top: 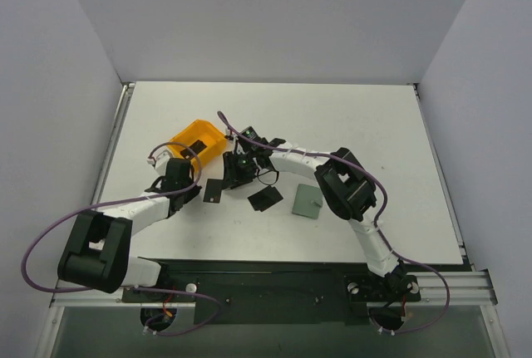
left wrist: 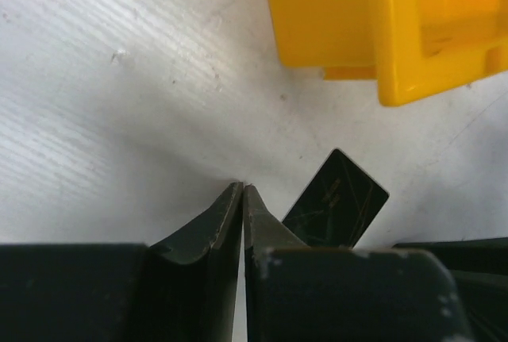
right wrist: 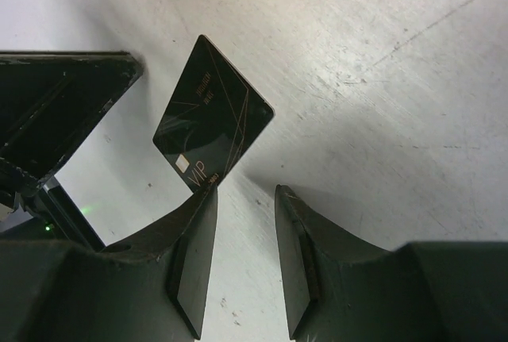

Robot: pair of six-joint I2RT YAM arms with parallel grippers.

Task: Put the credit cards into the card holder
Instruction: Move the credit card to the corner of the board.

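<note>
A black credit card (top: 214, 191) lies flat on the white table between the two grippers. It shows as the card (left wrist: 337, 199) just right of the left fingers, and as the gold-lettered card (right wrist: 213, 116) just beyond the right gripper's left fingertip. A second black card (top: 266, 199) lies further right. The green card holder (top: 307, 201) lies flat beside the right arm. My left gripper (left wrist: 242, 187) (top: 196, 188) is parted by only a thin slit and holds nothing. My right gripper (right wrist: 246, 190) (top: 236, 177) is open over bare table and empty.
An orange plastic bin (top: 199, 140) (left wrist: 373, 24) stands just behind the left gripper. The dark body of the left gripper (right wrist: 55, 112) sits close to the left of the card in the right wrist view. Cables loop over both arms.
</note>
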